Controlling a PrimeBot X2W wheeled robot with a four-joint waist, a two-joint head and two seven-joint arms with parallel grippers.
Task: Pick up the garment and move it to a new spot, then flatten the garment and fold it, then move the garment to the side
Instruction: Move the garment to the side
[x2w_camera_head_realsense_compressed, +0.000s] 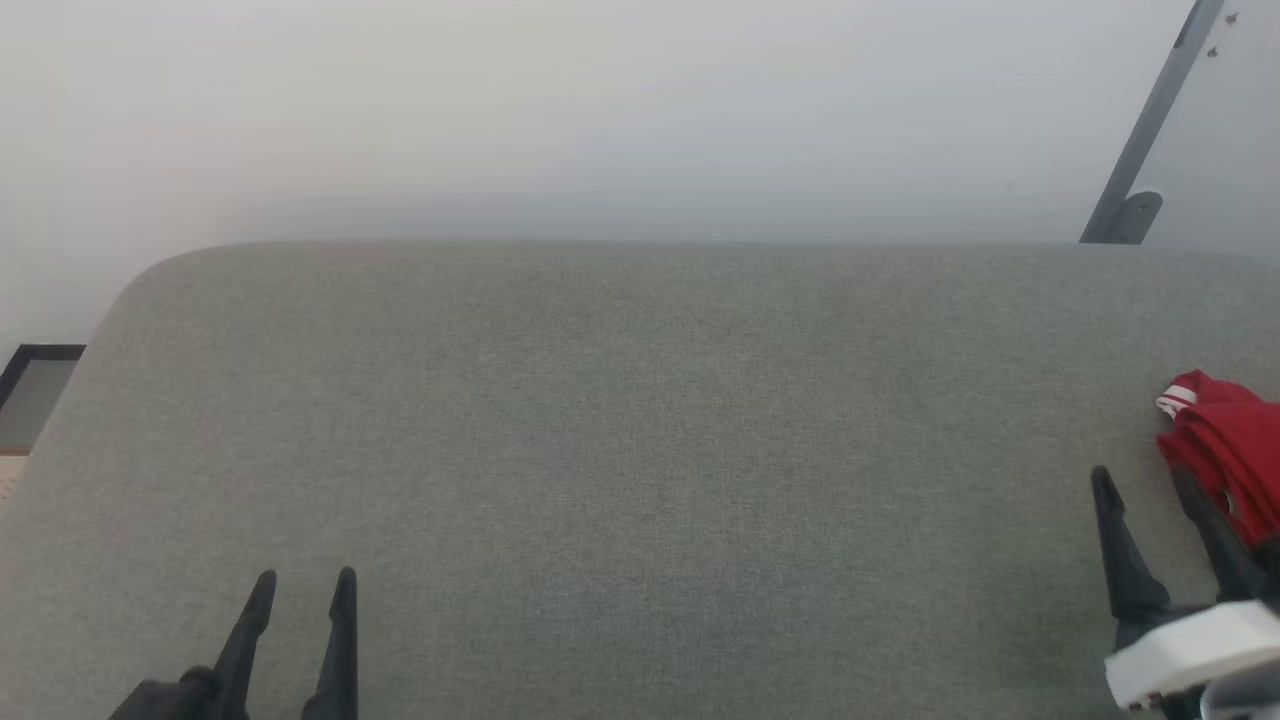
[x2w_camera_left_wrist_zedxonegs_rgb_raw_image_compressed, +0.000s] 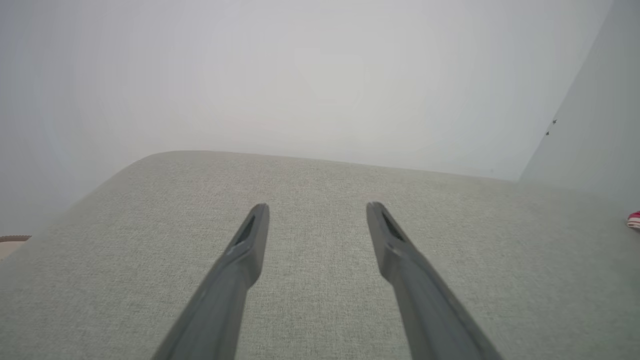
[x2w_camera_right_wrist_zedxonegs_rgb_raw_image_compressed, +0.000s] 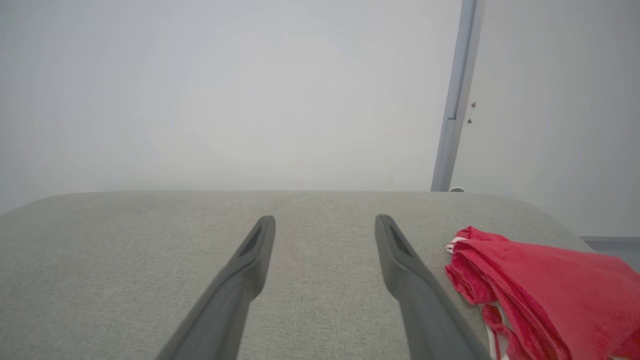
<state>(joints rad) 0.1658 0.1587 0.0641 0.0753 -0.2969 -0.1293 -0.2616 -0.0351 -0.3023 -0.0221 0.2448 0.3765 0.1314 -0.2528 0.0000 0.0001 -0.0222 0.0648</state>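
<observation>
The garment (x2w_camera_head_realsense_compressed: 1228, 450) is a folded red shirt with a bit of red-and-white striped trim, lying at the far right edge of the grey upholstered surface (x2w_camera_head_realsense_compressed: 640, 450). In the right wrist view the garment (x2w_camera_right_wrist_zedxonegs_rgb_raw_image_compressed: 545, 295) lies just right of my right finger, close beside it. My right gripper (x2w_camera_head_realsense_compressed: 1143, 478) (x2w_camera_right_wrist_zedxonegs_rgb_raw_image_compressed: 325, 220) is open and holds nothing, its right finger next to the cloth. My left gripper (x2w_camera_head_realsense_compressed: 306, 578) (x2w_camera_left_wrist_zedxonegs_rgb_raw_image_compressed: 317, 207) hovers open over bare fabric at the lower left, far from the garment, of which a red sliver (x2w_camera_left_wrist_zedxonegs_rgb_raw_image_compressed: 634, 220) shows at that view's right edge.
A white wall rises behind the surface. A grey slanted post (x2w_camera_head_realsense_compressed: 1150, 130) stands at the back right. A dark-framed object (x2w_camera_head_realsense_compressed: 35, 385) sits beyond the surface's rounded left corner. The surface's far edge runs across the upper part of the head view.
</observation>
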